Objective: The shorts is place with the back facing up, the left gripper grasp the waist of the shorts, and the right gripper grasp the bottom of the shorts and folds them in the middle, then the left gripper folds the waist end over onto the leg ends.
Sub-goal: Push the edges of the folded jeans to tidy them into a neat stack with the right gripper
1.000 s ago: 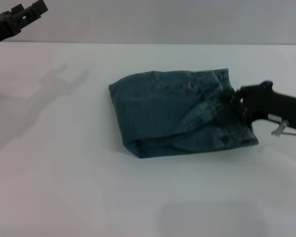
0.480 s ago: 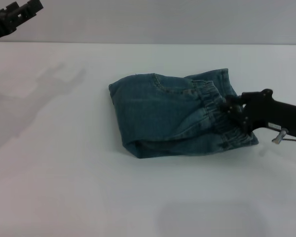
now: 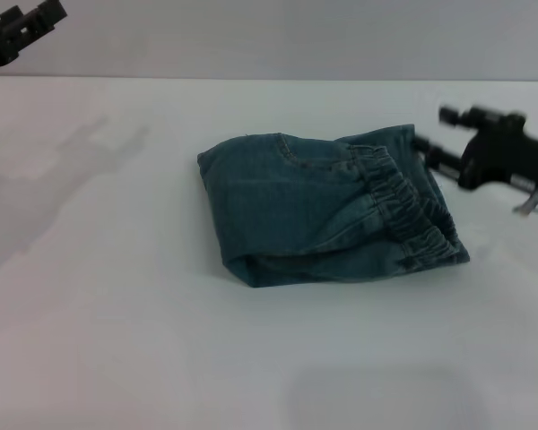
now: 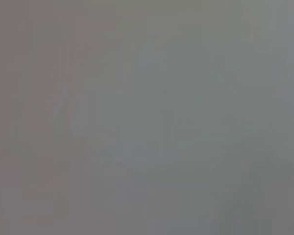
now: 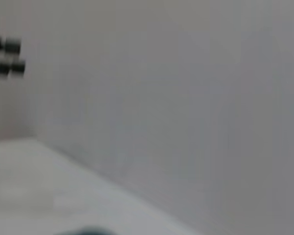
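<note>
Head view: I see the shorts (image 3: 327, 208) folded mid-surface; right claw (image 3: 430, 136) spread, empty beside the waist (image 3: 411, 213); left claw (image 3: 38, 20) parked far-left, grip unreadable.

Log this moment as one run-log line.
shorts: folded on table, waistband on top | right gripper: open, off shorts, beside waistband | left gripper: raised far left

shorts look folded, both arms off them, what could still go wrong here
The right pincer hangs open just beside the shorts, close to the waistband; a low retreat might snag the band and drag the top layer open. The fold is uneven too: the waistband sits skewed on the hem edge, so it may slide. The left pincer is far off, little risk.
</note>
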`<control>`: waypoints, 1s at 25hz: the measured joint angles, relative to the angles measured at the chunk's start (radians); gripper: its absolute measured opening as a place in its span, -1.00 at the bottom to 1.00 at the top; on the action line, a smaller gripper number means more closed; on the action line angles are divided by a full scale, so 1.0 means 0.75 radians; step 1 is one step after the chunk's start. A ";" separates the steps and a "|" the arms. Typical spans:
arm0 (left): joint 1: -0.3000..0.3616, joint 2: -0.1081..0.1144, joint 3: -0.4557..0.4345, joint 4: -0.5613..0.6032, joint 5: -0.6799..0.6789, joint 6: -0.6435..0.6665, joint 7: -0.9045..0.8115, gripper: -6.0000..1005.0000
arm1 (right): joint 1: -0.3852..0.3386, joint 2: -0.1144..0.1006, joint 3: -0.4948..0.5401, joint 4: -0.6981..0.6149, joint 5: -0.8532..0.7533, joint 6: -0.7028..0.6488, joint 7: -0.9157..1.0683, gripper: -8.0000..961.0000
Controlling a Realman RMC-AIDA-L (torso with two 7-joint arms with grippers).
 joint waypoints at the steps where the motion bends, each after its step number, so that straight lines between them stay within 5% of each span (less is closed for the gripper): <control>1: 0.001 -0.004 -0.012 -0.003 0.000 0.003 0.009 0.65 | 0.000 -0.001 0.008 -0.007 0.038 -0.014 -0.010 0.12; 5: 0.001 -0.009 -0.035 -0.018 -0.001 0.008 0.027 0.65 | 0.057 -0.008 0.020 -0.029 0.183 -0.082 -0.001 0.12; 8: -0.003 -0.011 -0.039 -0.031 -0.003 0.009 0.040 0.65 | 0.193 -0.022 -0.011 -0.015 0.130 -0.148 0.140 0.12; 16: -0.008 -0.014 -0.039 -0.061 -0.029 0.033 0.064 0.65 | 0.656 -0.018 -0.084 0.078 -0.632 -0.403 0.706 0.12; 25: 0.002 -0.014 -0.049 -0.069 -0.054 0.038 0.074 0.65 | 0.758 -0.006 -0.152 0.101 -0.921 -0.629 0.826 0.12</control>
